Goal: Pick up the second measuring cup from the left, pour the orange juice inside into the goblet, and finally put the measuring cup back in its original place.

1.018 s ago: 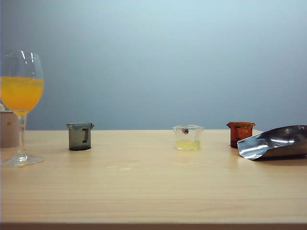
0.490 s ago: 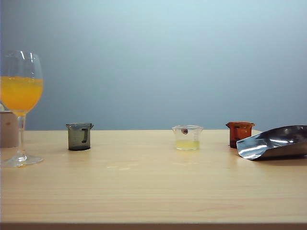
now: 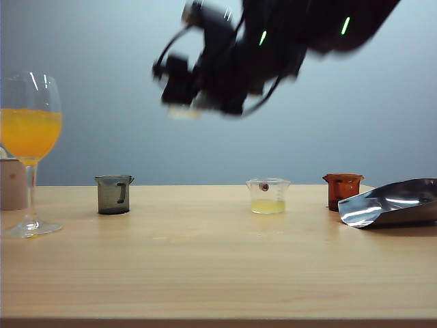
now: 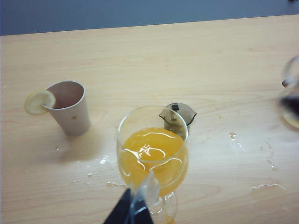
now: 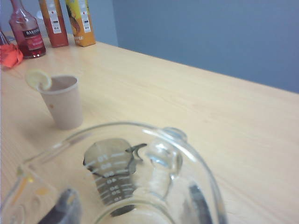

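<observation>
Riding high above the table [image 3: 218, 273], the second measuring cup [image 5: 135, 186] sits clamped in your right gripper [image 5: 131, 210] — pads [image 5: 63, 207] on either side of its clear wall. The goblet [image 4: 152, 154], full of orange juice [image 4: 149, 151], stands at the far left, your left gripper [image 4: 133, 212] closed and empty above it — the smoky grey cup [image 3: 113, 194] just beyond

Four small measuring cups show: a smoky grey one [image 3: 114, 195], a clear one with pale yellow liquid [image 3: 268, 196] and an amber one [image 3: 342, 190] in a row toward the table's [image 3: 205, 273] far edge, plus the clear second measuring cup [image 5: 126, 186] up in the air. There is one goblet [image 3: 31, 137], one paper cup [image 4: 67, 107] carrying one lemon slice [image 4: 39, 101], and one metal scoop [image 3: 392, 203]. Three bottles [image 5: 55, 21] stand at a far corner.
</observation>
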Available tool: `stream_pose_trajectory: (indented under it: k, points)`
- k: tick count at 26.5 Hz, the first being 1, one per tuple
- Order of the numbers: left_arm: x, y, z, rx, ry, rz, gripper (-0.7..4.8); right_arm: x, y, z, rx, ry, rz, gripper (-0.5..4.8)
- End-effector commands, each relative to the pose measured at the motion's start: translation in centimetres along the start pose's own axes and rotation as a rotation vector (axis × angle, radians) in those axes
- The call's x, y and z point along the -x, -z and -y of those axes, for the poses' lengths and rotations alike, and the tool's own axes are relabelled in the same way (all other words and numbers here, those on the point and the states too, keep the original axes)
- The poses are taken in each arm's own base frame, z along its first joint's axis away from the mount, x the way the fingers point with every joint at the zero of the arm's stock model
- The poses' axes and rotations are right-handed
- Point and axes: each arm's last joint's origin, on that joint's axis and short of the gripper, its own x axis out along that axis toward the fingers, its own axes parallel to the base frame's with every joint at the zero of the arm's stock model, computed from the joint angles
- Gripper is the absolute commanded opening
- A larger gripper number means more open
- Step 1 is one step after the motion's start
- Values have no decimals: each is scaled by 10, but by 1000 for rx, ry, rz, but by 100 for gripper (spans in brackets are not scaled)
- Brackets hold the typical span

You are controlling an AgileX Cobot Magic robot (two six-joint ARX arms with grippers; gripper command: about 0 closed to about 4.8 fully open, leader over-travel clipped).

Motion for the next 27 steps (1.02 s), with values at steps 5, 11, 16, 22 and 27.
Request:
stream_pose_trajectory:
  k: [5, 11, 16, 22, 27]
  points:
    - [0, -1, 0, 3, 3, 14, -3, -48, 31, 2, -68, 122, -27, 148]
    - [0, -1, 0, 3, 4, 14, -3, -80, 36, 5, -133, 313, 9, 149]
    - [0, -1, 0, 3, 3, 14, -3, -95, 50, 6, -182, 407, -1, 149]
    - [0, -1, 0, 3, 3, 13, -3, -99, 84, 7, -229, 447, -111, 149]
    - [0, -1, 0, 3, 3, 14, -3, -100, 100, 3, -210, 450, -183, 149]
